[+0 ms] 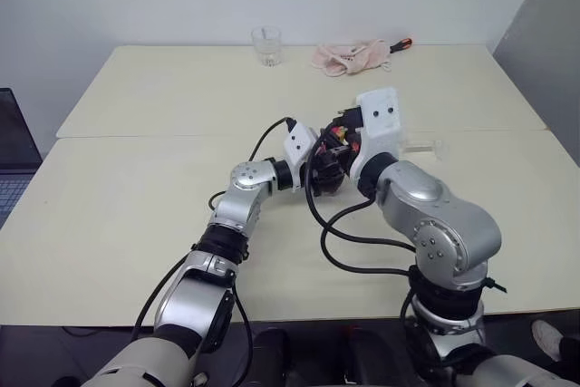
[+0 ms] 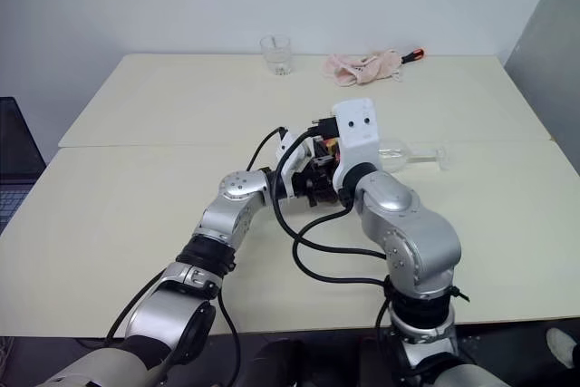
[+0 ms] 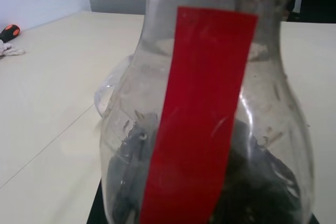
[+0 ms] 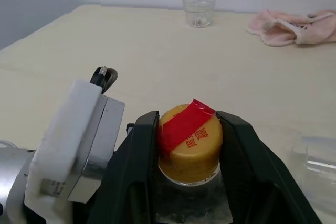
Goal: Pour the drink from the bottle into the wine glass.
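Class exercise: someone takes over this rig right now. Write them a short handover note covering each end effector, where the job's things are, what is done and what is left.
Left end effector: shut on the small squat clear plastic bottle, held upright above the cream table.
Right end effector: fingers either side of the yellow screw cap, which is on.
Dark brown drink: all in the bottle.
Clear stemmed wine glass: lying on its side behind the right arm.
Done: bottle picked up.
Left: unscrew cap, stand the glass up, pour.

Bottle (image 3: 210,129): clear, red strip down the front, nearly black drink (image 3: 252,182) at the base. Cap (image 4: 190,142) yellow with red tape. Beyond the bottle: pale cream tabletop (image 1: 136,188), clear tumbler (image 1: 266,45), pink cloth (image 1: 349,56).
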You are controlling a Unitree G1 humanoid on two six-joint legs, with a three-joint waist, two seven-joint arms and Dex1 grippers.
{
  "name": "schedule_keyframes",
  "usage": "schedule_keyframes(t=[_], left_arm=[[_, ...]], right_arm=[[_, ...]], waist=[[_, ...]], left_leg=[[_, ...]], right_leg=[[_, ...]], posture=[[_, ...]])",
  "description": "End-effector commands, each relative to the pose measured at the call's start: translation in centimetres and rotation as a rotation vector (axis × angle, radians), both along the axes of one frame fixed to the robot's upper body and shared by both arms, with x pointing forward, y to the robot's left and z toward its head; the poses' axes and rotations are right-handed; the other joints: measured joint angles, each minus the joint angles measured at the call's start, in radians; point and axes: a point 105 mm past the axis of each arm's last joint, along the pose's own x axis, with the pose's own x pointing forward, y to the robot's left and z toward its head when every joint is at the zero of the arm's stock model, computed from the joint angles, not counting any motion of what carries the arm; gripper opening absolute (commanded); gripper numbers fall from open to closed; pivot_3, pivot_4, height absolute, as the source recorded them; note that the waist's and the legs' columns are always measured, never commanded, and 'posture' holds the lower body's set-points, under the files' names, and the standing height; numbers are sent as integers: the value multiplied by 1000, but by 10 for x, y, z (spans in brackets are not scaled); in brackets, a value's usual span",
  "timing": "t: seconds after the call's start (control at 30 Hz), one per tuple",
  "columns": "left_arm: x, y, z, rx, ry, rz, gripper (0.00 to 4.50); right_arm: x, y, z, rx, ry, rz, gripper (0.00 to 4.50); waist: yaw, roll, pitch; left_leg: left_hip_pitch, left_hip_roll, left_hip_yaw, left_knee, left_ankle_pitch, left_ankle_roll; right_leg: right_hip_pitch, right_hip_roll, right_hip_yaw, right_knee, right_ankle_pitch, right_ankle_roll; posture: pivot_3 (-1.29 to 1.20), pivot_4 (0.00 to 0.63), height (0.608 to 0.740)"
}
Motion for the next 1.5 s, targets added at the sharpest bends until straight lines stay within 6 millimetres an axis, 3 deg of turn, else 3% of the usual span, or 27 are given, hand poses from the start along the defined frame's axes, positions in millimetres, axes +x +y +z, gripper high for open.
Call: schedule_keyframes(t=[0.03, 0.17, 0.27, 0.37, 0.5, 0.83, 1.13, 1.33, 1.5], left_arm=[[-8, -8, 15, -28, -52, -54, 1273], [-14, -13, 15, -27, -49, -84, 1267], [-17, -13, 17, -35, -50, -86, 1266], [-22, -11, 15, -39, -44, -83, 1264], [-27, -7, 14, -43, -32, -63, 1258], [-29, -3, 13, -36, -20, -51, 1255], [-27, -7, 12, -21, -18, -82, 1245], [-28, -9, 8, -9, -11, -107, 1245], [-28, -10, 6, 0, -6, -122, 1244]], right_arm=[[-7, 11, 32, -26, -171, 291, 1276], [10, 9, 30, -210, -218, 551, 1275], [24, 14, 30, -230, -183, 741, 1275], [24, 21, 24, -232, -119, 950, 1275], [43, 25, 22, -266, -118, 967, 1275], [44, 19, 26, -218, -96, 1006, 1275], [33, -13, 50, -176, -142, 909, 4449], [5, -48, 64, -180, -206, 815, 4500], [-26, -67, 53, -173, -189, 754, 4500]], waist=[[0, 0, 0], [-3, 0, 0], [-9, 0, 0], [-10, 0, 0], [-8, 0, 0], [7, 0, 0], [11, 0, 0], [21, 0, 0], [24, 0, 0]], left_leg=[[0, 0, 0, 0, 0, 0], [0, 0, 1, 1, -1, 1], [0, 2, 1, 1, -1, 1], [0, 4, 1, 1, 0, 1], [0, 4, 2, 2, 1, -2], [-1, 1, 1, 3, 1, -3], [-2, 1, 1, 3, 1, -4], [-3, 1, 1, 4, 1, -4], [-3, 2, 1, 4, 0, -3]], right_leg=[[0, 0, 0, 0, 0, 0], [1, 3, -1, 0, 0, 0], [1, 3, -1, 0, 0, 0], [1, 3, -1, -1, 0, 0], [1, 2, 0, -1, 0, 0], [1, -2, -1, -1, 0, 0], [0, -2, -2, 0, 0, 0], [0, -2, -2, -1, 0, 0], [1, -2, -2, -1, 0, 0]], posture=[[0, 150, 740], [0, 150, 740], [0, 150, 740], [0, 150, 740], [0, 150, 740], [0, 150, 740], [0, 150, 740], [0, 150, 740], [0, 150, 740]])
